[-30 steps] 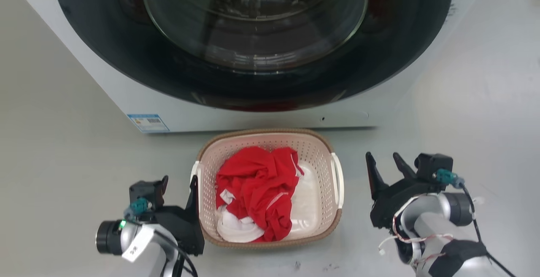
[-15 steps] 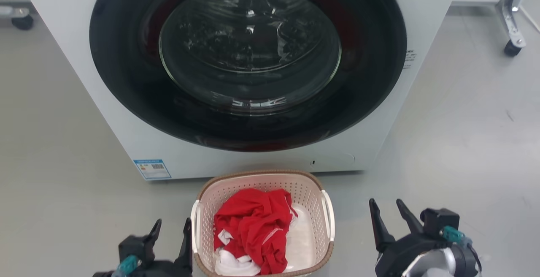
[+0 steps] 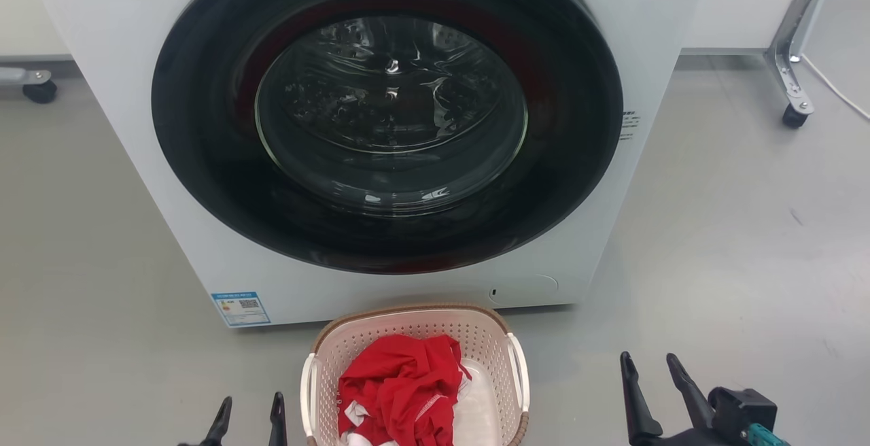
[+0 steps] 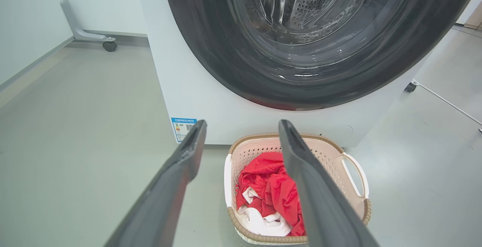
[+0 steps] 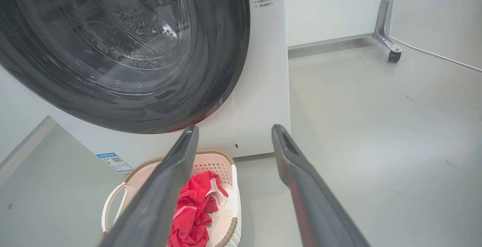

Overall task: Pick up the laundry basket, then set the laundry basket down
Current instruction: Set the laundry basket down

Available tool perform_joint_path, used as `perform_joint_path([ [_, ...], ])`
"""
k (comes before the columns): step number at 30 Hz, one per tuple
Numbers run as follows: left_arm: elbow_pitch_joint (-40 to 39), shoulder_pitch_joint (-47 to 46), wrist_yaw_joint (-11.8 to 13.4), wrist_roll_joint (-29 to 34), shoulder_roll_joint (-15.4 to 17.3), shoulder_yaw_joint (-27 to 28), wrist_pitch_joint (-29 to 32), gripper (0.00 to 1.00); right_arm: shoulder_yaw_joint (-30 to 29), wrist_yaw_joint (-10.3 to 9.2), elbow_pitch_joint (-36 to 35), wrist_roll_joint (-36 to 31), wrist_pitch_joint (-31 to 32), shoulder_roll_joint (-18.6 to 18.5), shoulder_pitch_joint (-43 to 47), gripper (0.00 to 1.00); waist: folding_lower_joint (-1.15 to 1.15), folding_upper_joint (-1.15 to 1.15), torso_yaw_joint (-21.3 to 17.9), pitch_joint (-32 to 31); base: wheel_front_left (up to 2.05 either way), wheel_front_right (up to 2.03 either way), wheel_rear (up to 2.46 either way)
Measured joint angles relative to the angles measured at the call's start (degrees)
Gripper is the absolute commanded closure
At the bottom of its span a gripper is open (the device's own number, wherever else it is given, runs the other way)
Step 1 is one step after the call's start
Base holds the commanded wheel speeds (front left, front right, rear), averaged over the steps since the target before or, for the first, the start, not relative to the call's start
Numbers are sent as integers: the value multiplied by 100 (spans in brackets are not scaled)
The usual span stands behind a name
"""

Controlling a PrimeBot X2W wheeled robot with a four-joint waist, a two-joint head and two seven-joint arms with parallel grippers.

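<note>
Both grippers are spread and empty: the left gripper shows its two dark fingers apart just beside the left side of the laundry basket, and the right gripper hangs equally parted, farther out from the basket's right side. Neither touches the basket.

The basket sits on the grey floor, just in front of the lower edge of the washing machine, below its round dark door; whether the far rim touches the machine cannot be told. A crumpled red garment lies inside over some white cloth. The left handle and right handle are both free.

With the basket grounded and no finger on it, the basket looks already set down, with the hands withdrawing, though the same pose would also fit an approach for the pick-up. If the lift is ahead, each gripper needs to move inward to its own handle, get one finger through the handle opening, and close firmly. The right arm has the longer way to travel. Both arms should then rise together and evenly, since a tilted basket could shed the loose clothes, and the machine front close behind leaves little room to swing forward.
</note>
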Motion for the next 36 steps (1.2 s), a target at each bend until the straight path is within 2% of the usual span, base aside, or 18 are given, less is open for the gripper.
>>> perform_joint_path([
  [13,-835,641,0,665,-207,489,0,0,-671,0,-906,-859,-1,223,683,0,1,1,-97,-157,0,0,0],
  [36,-1463,866,0,1084,-343,626,0,0,-953,-1,-1538,-1413,-18,391,960,0,1,1,-120,-160,0,0,0],
])
